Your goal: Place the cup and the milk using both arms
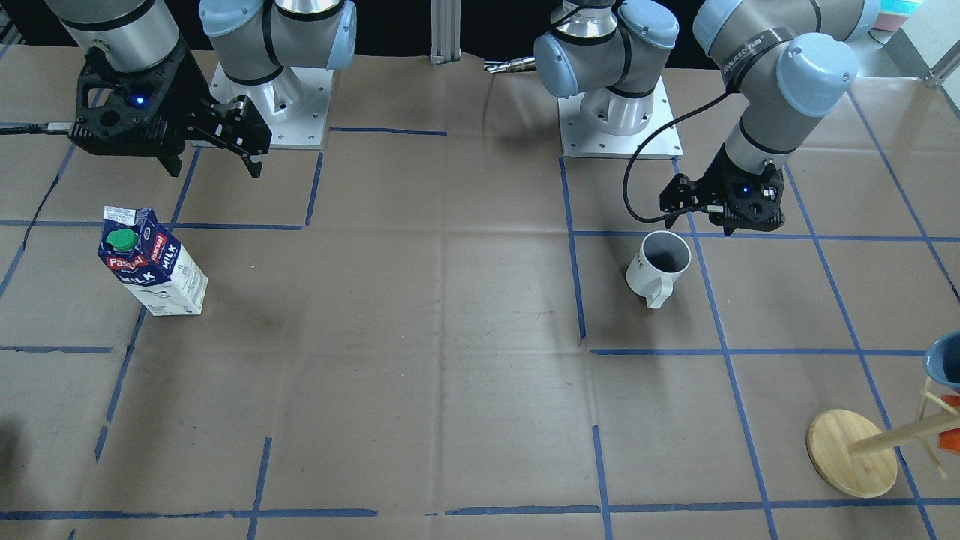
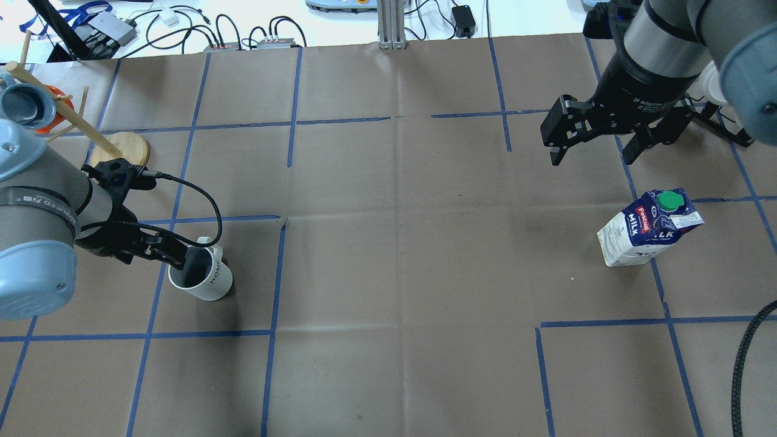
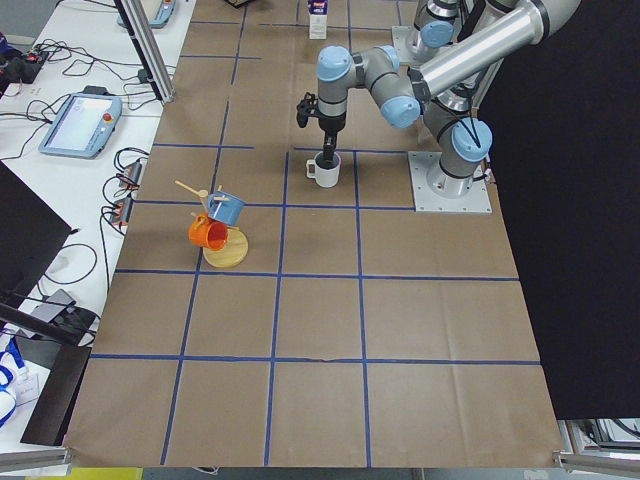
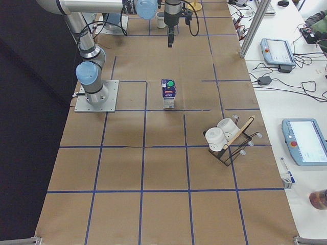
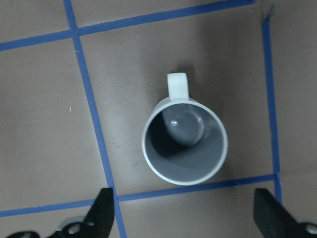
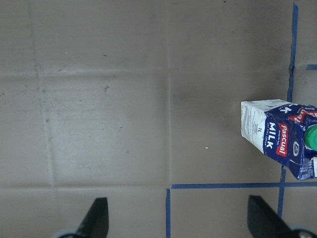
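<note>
The white cup (image 1: 658, 264) stands upright on the brown table, handle pointing away from the robot. My left gripper (image 1: 701, 223) hangs just above it, toward the robot side of its rim, open and empty. The left wrist view looks straight down into the cup's grey inside (image 5: 184, 144), with the fingers wide apart at the lower edge (image 5: 184, 203). The milk carton (image 2: 649, 227) stands upright with its green cap. My right gripper (image 2: 592, 159) is open and empty, well above and beyond the carton. The right wrist view shows the milk (image 6: 280, 136) at its right edge.
A wooden mug tree (image 1: 851, 452) with a blue and an orange cup stands beyond the cup, toward the table's left end. A rack with white cups (image 4: 225, 138) stands beyond the milk. The arm bases (image 1: 619, 112) are bolted at the robot side.
</note>
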`<state>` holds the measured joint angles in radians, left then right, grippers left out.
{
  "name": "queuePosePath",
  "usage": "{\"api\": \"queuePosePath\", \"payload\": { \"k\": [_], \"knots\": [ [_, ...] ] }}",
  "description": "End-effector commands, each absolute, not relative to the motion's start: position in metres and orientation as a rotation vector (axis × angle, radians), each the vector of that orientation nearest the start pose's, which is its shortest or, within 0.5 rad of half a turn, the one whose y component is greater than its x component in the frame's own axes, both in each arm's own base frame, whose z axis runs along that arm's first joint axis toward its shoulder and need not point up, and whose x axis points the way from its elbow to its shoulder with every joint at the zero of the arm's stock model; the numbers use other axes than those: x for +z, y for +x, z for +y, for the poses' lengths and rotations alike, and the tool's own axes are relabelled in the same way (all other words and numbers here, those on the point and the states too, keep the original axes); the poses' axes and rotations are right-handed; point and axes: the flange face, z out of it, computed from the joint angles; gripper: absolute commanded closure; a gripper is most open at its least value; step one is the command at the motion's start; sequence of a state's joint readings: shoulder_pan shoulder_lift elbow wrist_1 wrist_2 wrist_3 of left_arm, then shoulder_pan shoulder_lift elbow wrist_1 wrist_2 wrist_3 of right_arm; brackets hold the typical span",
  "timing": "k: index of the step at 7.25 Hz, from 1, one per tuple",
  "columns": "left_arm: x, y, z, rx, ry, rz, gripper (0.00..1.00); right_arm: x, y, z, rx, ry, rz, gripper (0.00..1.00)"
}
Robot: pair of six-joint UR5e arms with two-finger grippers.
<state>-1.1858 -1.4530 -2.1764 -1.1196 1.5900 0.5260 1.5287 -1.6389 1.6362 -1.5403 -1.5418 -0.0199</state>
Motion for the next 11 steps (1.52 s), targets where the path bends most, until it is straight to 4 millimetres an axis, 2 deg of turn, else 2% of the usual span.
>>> {"api": "queuePosePath", "payload": {
  "k": [1, 5, 6, 7, 8, 11],
  "knots": [
    [0.267, 0.035, -0.426, 0.076, 0.218, 3.14, 0.02, 0.49, 0.117, -0.461, 0.027, 0.046, 3.11, 0.0],
    [0.239, 0.037, -0.431, 0.172, 0.218, 3.166, 0.05, 0.493, 0.119, -0.455, 0.013, 0.043, 3.113, 0.0],
    [0.232, 0.038, -0.432, 0.192, 0.209, 3.172, 0.17, 0.494, 0.119, -0.454, 0.011, 0.043, 3.117, 0.0],
    [0.229, 0.039, -0.431, 0.212, 0.207, 3.165, 0.77, 0.494, 0.119, -0.454, 0.013, 0.046, 3.116, 0.0],
    [0.227, 0.038, -0.43, 0.228, 0.2, 3.169, 0.98, 0.494, 0.12, -0.454, 0.011, 0.043, 3.117, 0.0],
    [0.231, 0.038, -0.432, 0.195, 0.194, 3.169, 1.0, 0.494, 0.133, -0.451, 0.01, 0.022, 3.134, 0.0]
  ]
}}
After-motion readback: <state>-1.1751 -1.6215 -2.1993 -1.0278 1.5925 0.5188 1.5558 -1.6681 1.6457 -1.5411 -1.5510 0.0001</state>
